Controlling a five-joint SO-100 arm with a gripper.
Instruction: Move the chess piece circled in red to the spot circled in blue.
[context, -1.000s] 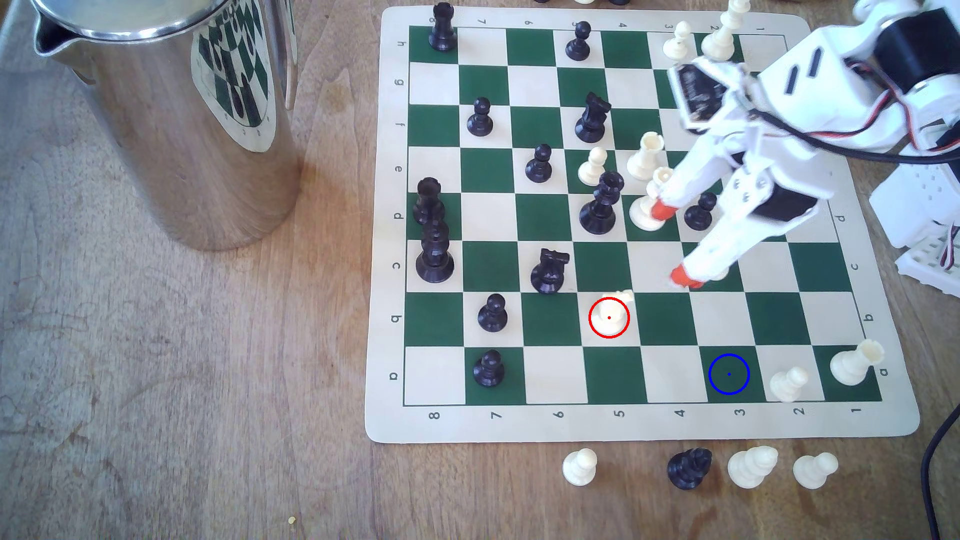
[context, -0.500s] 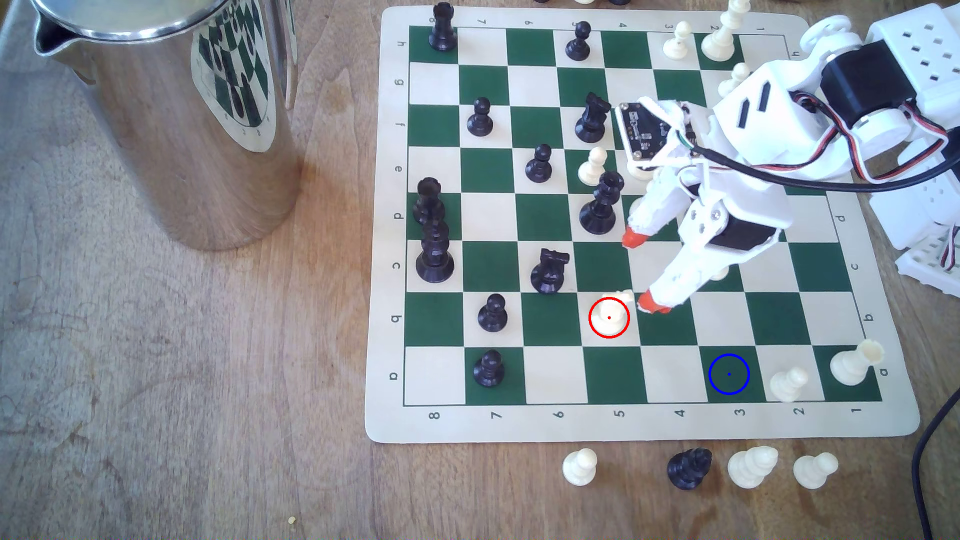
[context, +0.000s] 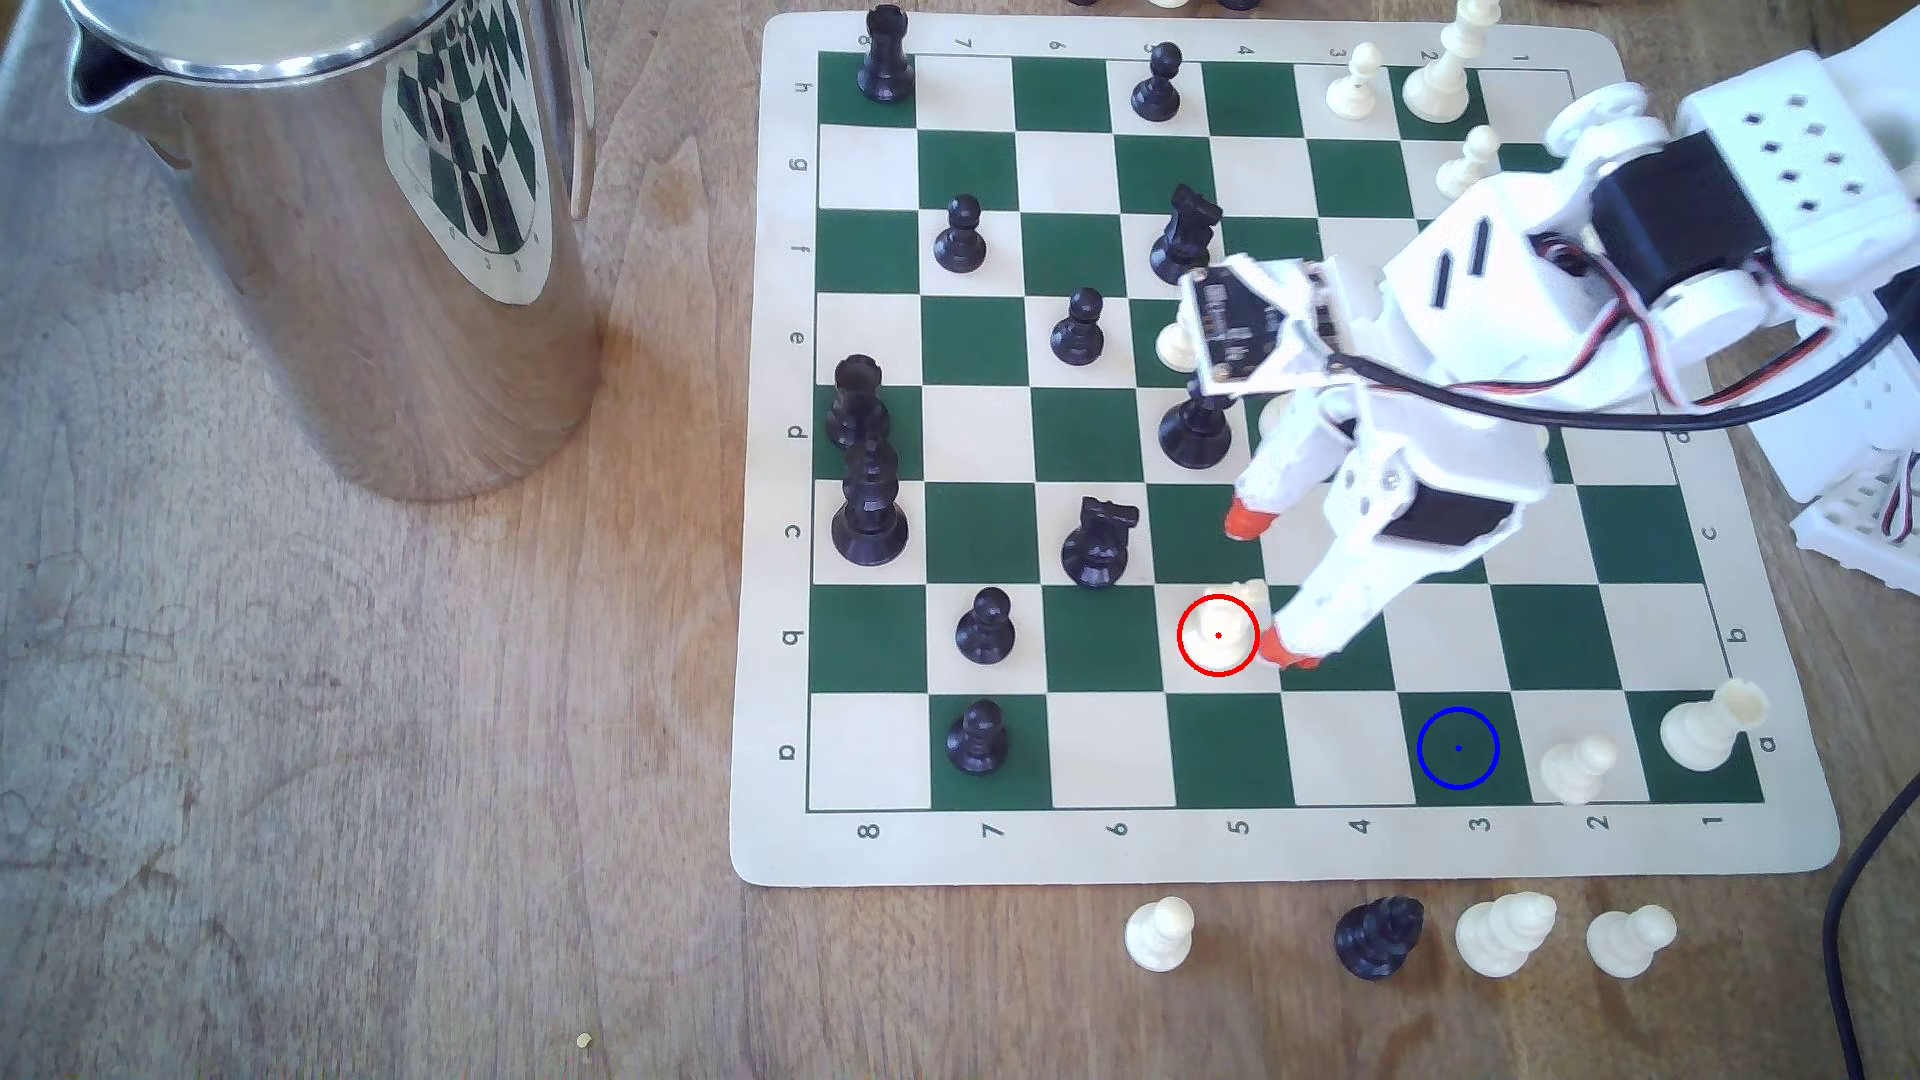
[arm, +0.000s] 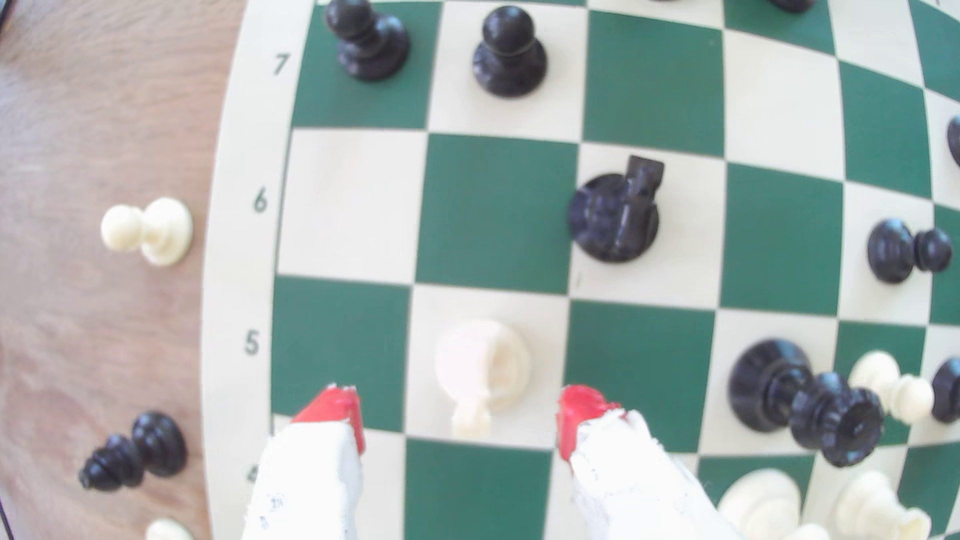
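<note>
One cream knight (context: 1218, 633), upright on the red-ringed cream square, snout aimed toward the gripper (context: 1262, 587), spread wide just beside that knight, one red-tipped finger (arm: 576, 410) either side of the snout, blue-ringed spot (context: 1458, 748) well apart.

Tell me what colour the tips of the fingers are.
Red-orange tips on white fingers, clearest in the wrist view.

obstacle: black knight (context: 1097, 542) near | free: squares toward the spot (context: 1458, 748)
</note>
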